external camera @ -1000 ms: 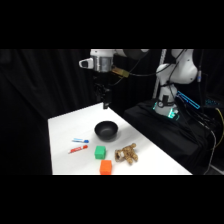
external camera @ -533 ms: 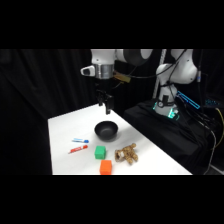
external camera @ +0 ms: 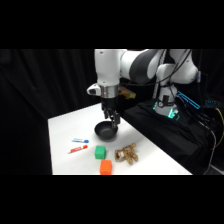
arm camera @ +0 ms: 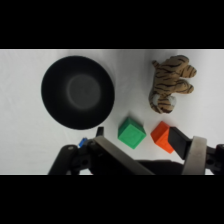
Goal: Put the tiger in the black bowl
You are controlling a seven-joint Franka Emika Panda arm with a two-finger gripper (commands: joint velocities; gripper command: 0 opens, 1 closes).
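The tiger [external camera: 125, 153] is a tan-and-brown striped toy lying on the white table [external camera: 65, 127], right of the green block. In the wrist view the tiger [arm camera: 170, 82] lies at the upper right. The black bowl [external camera: 105, 131] stands empty behind the blocks; in the wrist view the bowl [arm camera: 77, 91] sits at the upper left. My gripper [external camera: 112, 120] hangs just above the bowl's far right rim. My gripper [arm camera: 135, 134] is open and holds nothing. It is apart from the tiger.
A green block [external camera: 100, 152] and an orange block [external camera: 105, 167] sit near the table's front, left of the tiger. Two small items, one blue [external camera: 79, 141] and one red [external camera: 77, 148], lie to the left. Dark equipment with a lit panel [external camera: 167, 111] stands beyond the table's right edge.
My gripper has come down and slightly to the right, from well above the bowl to just over its rim. The tiger, bowl and blocks have not moved.
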